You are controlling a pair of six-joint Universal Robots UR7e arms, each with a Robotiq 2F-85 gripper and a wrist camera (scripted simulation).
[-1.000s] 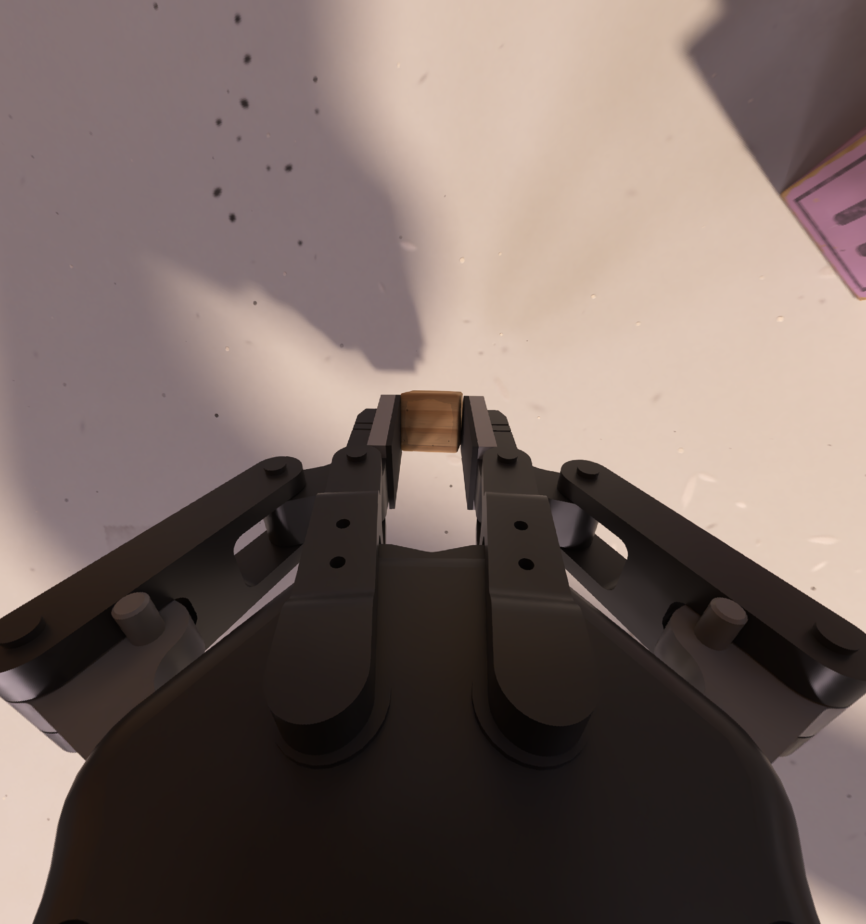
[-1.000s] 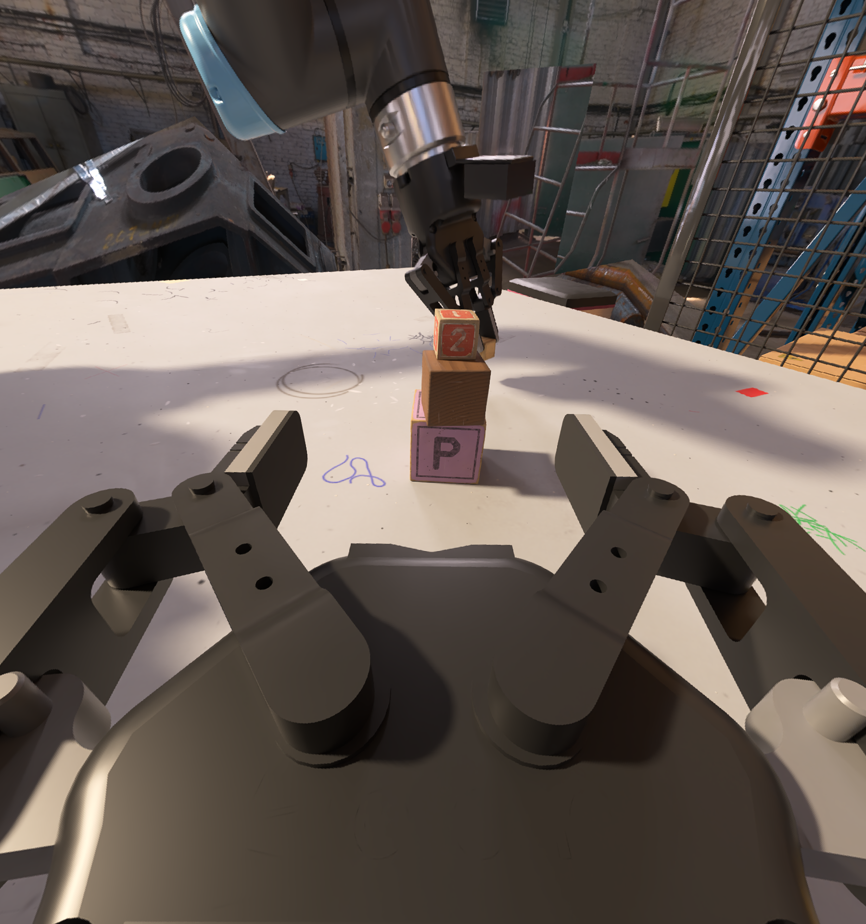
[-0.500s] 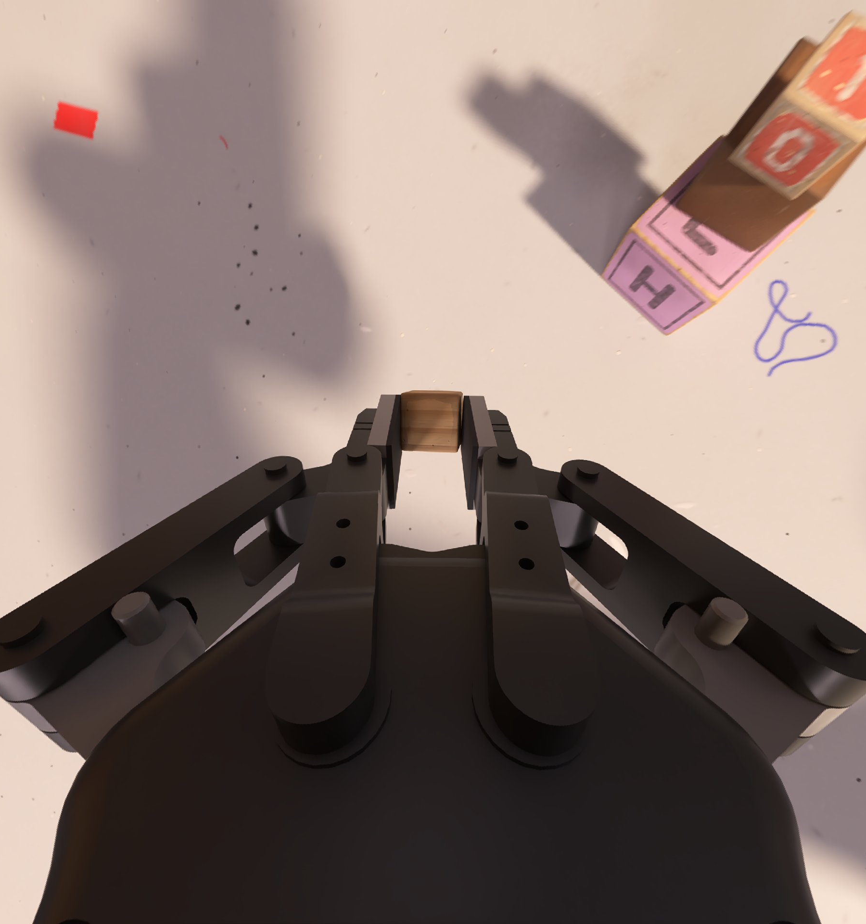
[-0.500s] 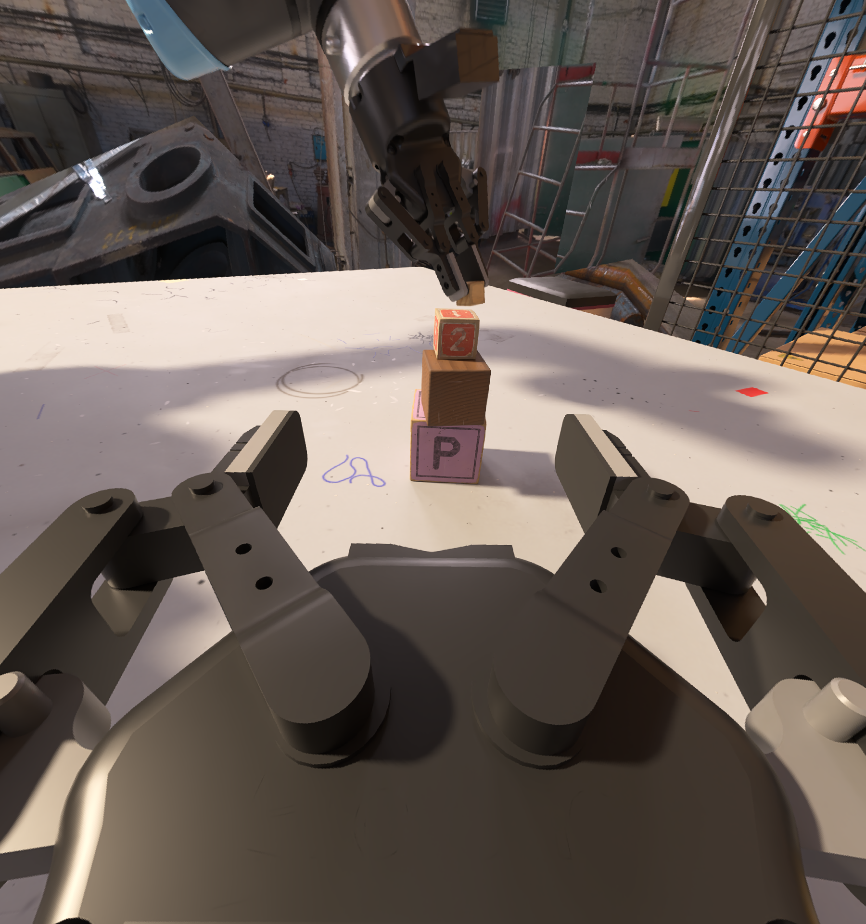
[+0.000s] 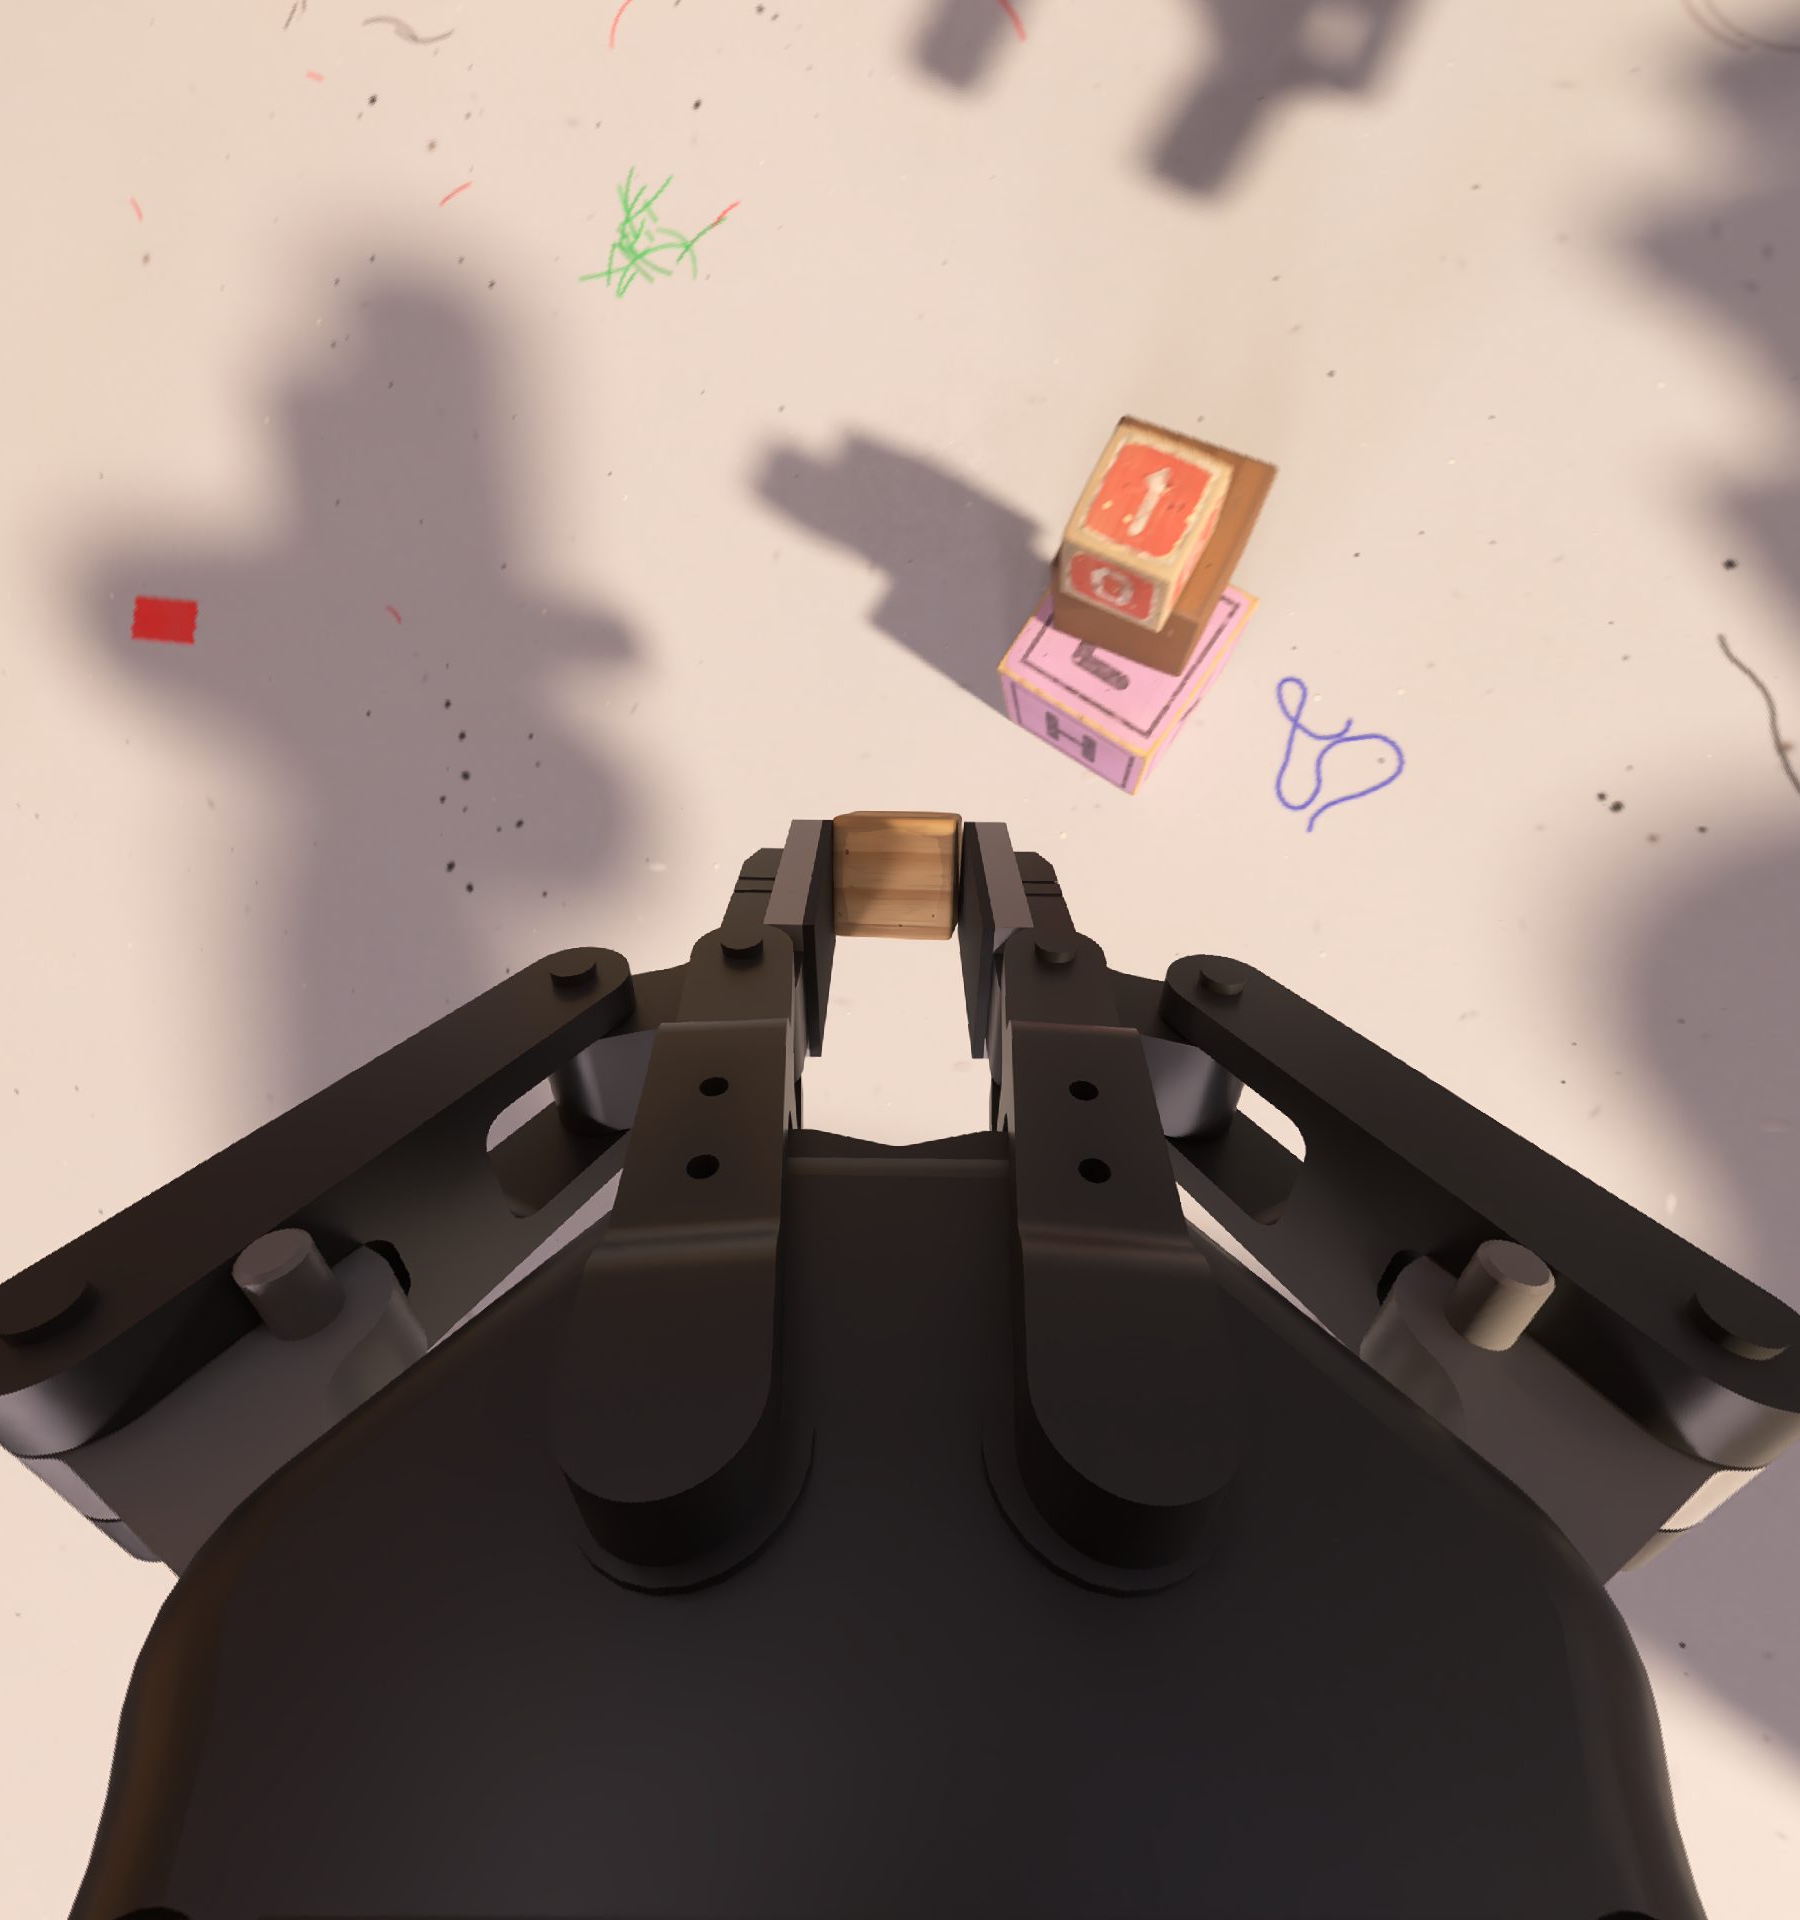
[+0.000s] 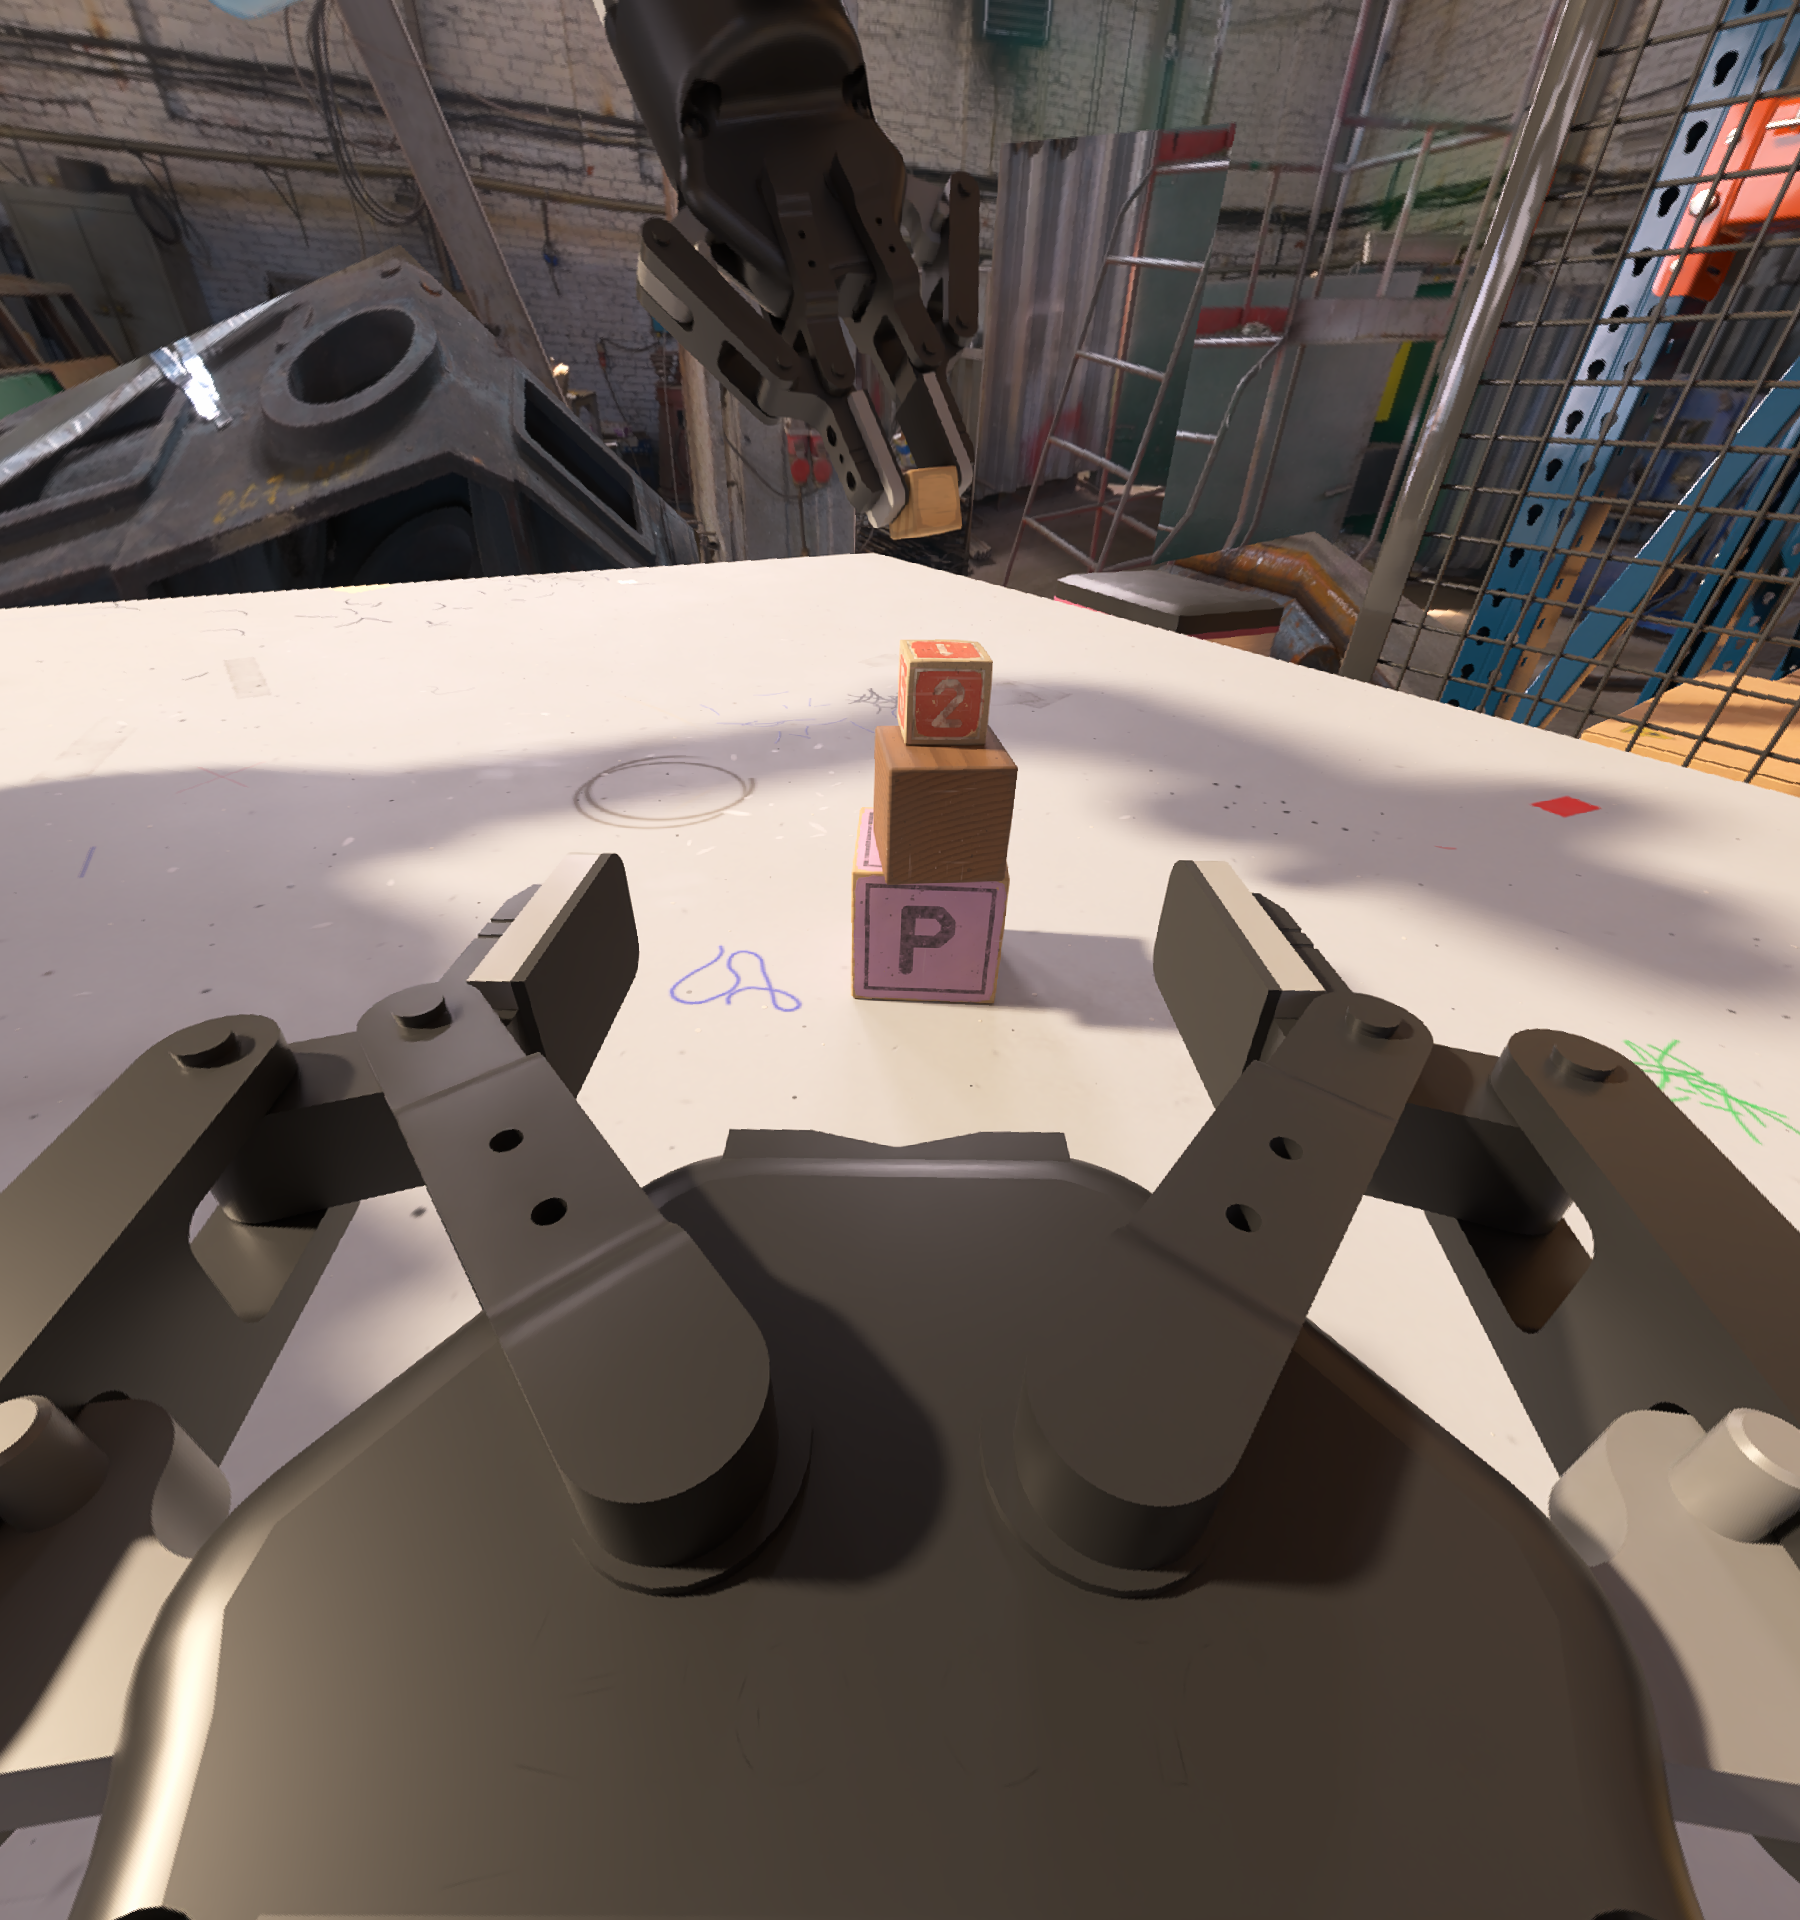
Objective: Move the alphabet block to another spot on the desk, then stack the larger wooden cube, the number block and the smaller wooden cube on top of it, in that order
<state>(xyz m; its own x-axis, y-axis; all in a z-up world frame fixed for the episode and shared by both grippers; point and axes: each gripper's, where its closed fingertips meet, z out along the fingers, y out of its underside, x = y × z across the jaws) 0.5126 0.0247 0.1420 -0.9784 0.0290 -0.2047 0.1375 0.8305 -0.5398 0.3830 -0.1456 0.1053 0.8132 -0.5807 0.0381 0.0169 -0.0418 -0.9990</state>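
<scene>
A pink alphabet block [image 6: 927, 940] stands on the white desk [image 6: 304, 914]. The larger wooden cube [image 6: 943, 816] sits on it, and the red number block [image 6: 945, 693] sits on that. The stack also shows in the left wrist view: pink block [image 5: 1104, 717], number block [image 5: 1150, 514]. My left gripper [image 5: 896, 873] is shut on the smaller wooden cube [image 5: 894, 878]. It hangs high above the desk, behind and above the stack; in the right wrist view the cube [image 6: 927, 501] shows between its fingertips. My right gripper [image 6: 896, 935] is open and empty, low over the desk in front of the stack.
A blue scribble [image 6: 735, 982], a green scribble [image 6: 1706, 1091], a pencil ring [image 6: 662, 790] and a small red patch [image 6: 1564, 806] mark the desk. The desk's far edge [image 6: 563, 577] lies behind the stack, with a wire mesh fence [image 6: 1654, 364] beyond on the right.
My left gripper has risen with the smaller wooden cube from beside the stack to well above it. The stack now shows fully in the left wrist view. The right gripper has not moved.
</scene>
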